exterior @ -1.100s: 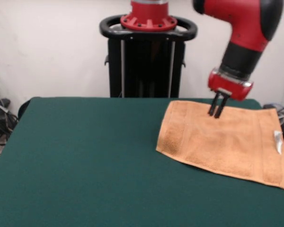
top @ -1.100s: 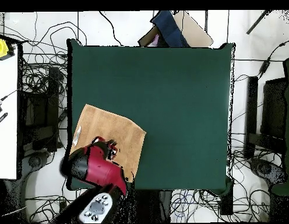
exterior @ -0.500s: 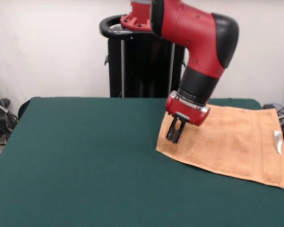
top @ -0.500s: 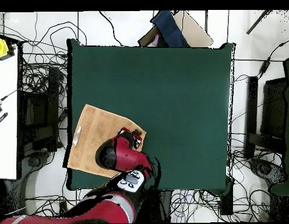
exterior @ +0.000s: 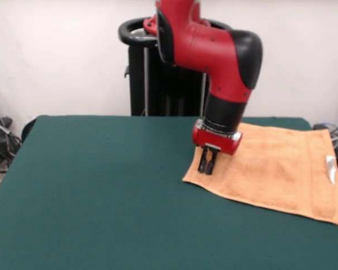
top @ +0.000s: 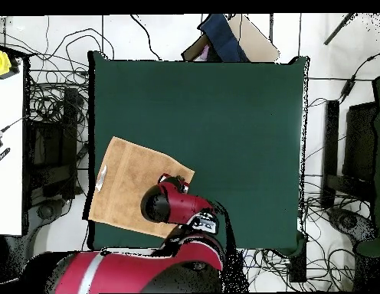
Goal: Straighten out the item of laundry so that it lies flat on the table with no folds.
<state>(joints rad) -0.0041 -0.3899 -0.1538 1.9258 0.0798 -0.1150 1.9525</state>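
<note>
Swinging across from the far edge, the gripper (exterior: 207, 167) now plants nearly closed fingers, gripping nothing visible, on the towel (exterior: 273, 169), already near-flat at the table (exterior: 101, 191) corner.

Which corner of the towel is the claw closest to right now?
The claw is over the towel corner pointing toward the table centre, at the end opposite the white tag.

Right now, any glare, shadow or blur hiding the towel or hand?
Front view: even light, no glare; the hand casts only a faint shadow on the towel; slightly soft overall. Overhead view: the arm covers the hand and part of the towel.
</note>
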